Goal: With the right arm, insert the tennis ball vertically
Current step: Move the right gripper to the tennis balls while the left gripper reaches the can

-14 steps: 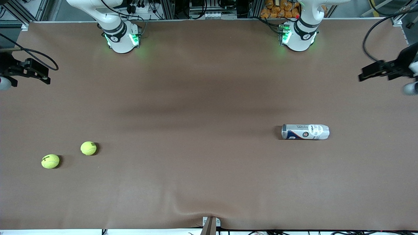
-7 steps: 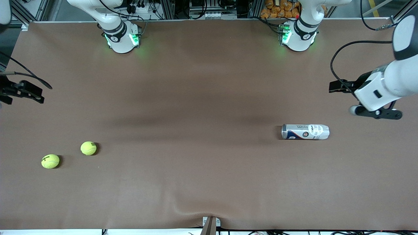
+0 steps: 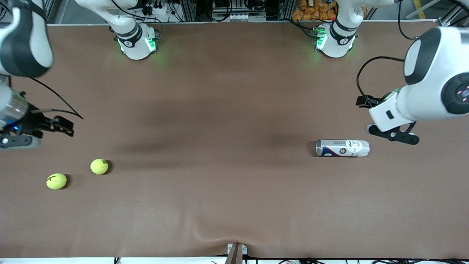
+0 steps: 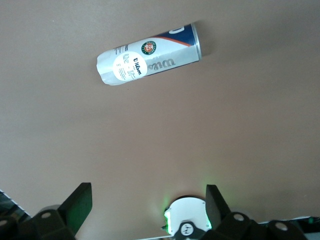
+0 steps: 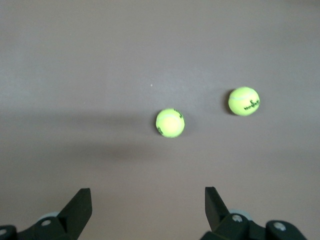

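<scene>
Yellow-green tennis balls (image 3: 56, 181) (image 3: 99, 166) lie untouched near the right arm's end, the Wilson can (image 3: 342, 147) lies on its side, and both right gripper (image 5: 145, 212) and left gripper (image 4: 147, 210) hover wide open, so nothing looks done.

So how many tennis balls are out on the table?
2. One tennis ball lies toward the right arm's end of the table; the other tennis ball sits beside it, nearer the front camera. The lying can could hide more.

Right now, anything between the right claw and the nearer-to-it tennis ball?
Nothing: right wrist view shows only bare brown table between the open right claw and that ball.
</scene>
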